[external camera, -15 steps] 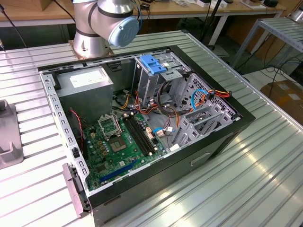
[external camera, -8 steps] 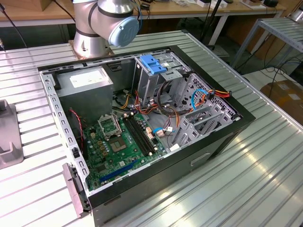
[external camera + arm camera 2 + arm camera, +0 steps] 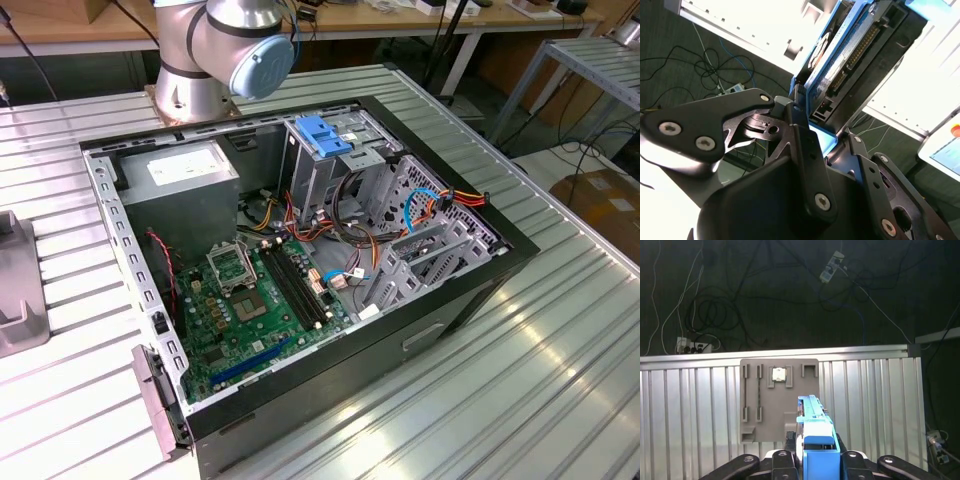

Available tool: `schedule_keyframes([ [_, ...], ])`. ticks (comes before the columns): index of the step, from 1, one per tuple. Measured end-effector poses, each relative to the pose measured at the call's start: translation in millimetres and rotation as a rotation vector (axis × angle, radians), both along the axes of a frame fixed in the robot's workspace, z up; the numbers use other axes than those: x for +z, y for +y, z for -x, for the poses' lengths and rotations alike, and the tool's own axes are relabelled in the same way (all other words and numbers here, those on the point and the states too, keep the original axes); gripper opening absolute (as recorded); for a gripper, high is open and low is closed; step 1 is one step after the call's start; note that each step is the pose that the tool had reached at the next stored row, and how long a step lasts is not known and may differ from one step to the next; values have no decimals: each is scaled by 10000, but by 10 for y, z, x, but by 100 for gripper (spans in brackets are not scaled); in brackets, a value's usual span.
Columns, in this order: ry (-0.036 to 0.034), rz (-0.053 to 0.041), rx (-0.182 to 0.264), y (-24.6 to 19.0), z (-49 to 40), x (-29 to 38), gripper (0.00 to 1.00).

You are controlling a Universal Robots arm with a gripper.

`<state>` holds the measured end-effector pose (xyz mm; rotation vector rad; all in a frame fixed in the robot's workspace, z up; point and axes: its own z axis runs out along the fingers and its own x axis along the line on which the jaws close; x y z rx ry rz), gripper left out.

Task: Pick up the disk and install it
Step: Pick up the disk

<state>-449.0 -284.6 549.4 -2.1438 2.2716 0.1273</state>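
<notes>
Where the claw [image 3: 816, 463] pinches, the disk [image 3: 816, 432] sits.

Silver-grey tubular arm [image 3: 190, 60], pale blue joint cap [image 3: 262, 62], black linked end effector [image 3: 825, 116], silver screws [image 3: 670, 128]

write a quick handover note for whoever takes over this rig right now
Gripper: shut on the disk, seen in both wrist views.
Disk: held in the gripper, with the ribbed table and a grey fixture plate beyond it in the first wrist view.
Done: disk picked up.
Left: install. The computer case lies open on the table in the exterior view, and the disk is not yet in it.
</notes>
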Motion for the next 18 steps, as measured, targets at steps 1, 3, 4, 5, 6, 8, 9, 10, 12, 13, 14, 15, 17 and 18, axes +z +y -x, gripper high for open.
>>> schedule_keyframes([
  [1,0,0,0,-1,-3,0,37],
  [3,2,1,0,-2,-12,1,37],
  [4,1,0,0,-3,-15,0,37],
  [5,0,0,1,-4,-17,0,37],
  [6,0,0,0,-4,-20,0,37],
  [8,1,0,0,-5,-25,0,37],
  [9,1,0,0,-6,-28,0,37],
  [10,0,0,0,-6,-31,0,37],
  [12,1,0,0,-8,-37,0,37],
  [13,1,0,0,-9,-42,0,37],
  [14,1,0,0,-10,-47,0,37],
  [15,0,0,0,-11,-50,0,37],
  [17,1,0,0,-12,-58,0,37],
  [18,0,0,0,-13,-61,0,37],
])
